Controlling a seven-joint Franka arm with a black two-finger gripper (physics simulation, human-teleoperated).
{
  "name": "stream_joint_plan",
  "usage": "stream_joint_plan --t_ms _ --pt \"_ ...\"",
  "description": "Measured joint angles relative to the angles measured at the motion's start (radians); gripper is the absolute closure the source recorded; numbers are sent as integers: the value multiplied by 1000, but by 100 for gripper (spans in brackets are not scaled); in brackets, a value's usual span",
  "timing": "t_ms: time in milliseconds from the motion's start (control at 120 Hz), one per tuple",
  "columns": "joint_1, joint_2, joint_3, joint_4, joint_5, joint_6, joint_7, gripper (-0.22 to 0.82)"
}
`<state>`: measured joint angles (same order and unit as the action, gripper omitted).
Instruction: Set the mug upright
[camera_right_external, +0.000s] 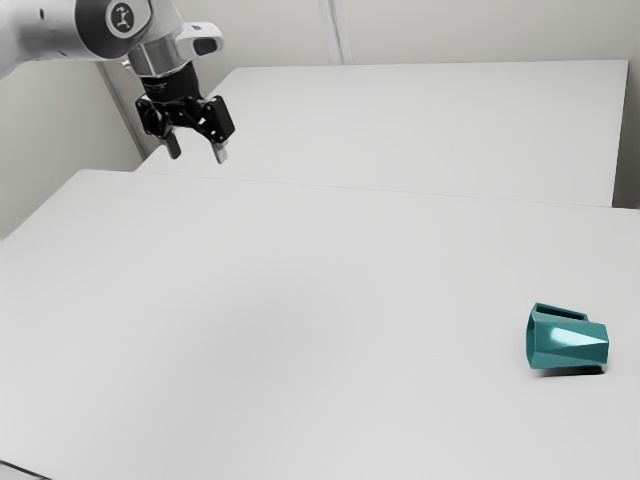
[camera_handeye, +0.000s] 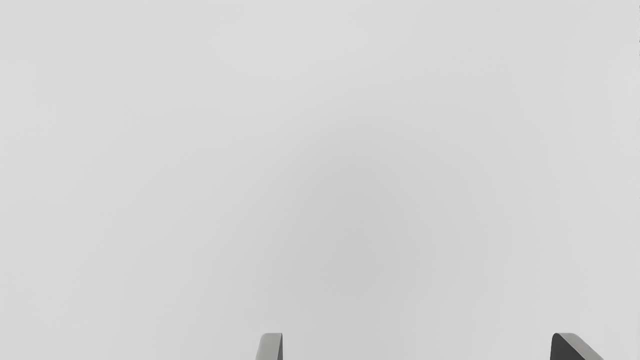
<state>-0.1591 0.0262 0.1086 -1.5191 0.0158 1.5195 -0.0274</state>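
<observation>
Since the mug (camera_right_external: 568, 345) lies on its side, righting is needed; gripper (camera_right_external: 197, 157) hangs well apart, jaws wide and empty, probably to admit it.

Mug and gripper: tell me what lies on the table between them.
Only bare white tabletop lies between the raised, open gripper and the mug lying on its side; the exterior view shows that stretch.
</observation>
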Motion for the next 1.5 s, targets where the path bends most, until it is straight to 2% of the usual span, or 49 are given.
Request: stream_joint_plan --t_ms 325,725,975,1283,1500 --pt "2 -1 -17 -20 -56 38 -4 2" --pt "-39 0 -50 -172 -288 269 55 2" --pt "-80 2 -50 -315 -517 399 168 3" --pt "-88 8 -60 -421 -747 520 334 3" --pt "-140 23 -69 -478 -880 585 458 3"
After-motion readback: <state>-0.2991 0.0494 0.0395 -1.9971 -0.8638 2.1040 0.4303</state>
